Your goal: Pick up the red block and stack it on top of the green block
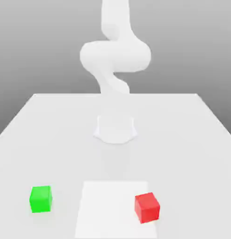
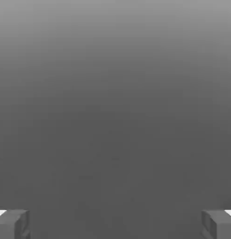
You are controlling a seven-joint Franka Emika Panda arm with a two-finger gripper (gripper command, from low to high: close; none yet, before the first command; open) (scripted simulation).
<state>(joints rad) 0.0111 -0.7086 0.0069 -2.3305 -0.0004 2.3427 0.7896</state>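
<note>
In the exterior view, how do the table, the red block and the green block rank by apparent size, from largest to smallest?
1. Table, by far the largest.
2. Red block and green block: they look about equal. The red one is turned and sits a little nearer the camera, so I would not rank them.

One red block (image 1: 147, 207), one green block (image 1: 41, 199), apparently.

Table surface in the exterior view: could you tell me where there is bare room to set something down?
Bare table lies between the green block and red block, and between both blocks and the arm's base. The far corners beside the base are free too. Nowhere is crowded.
</note>
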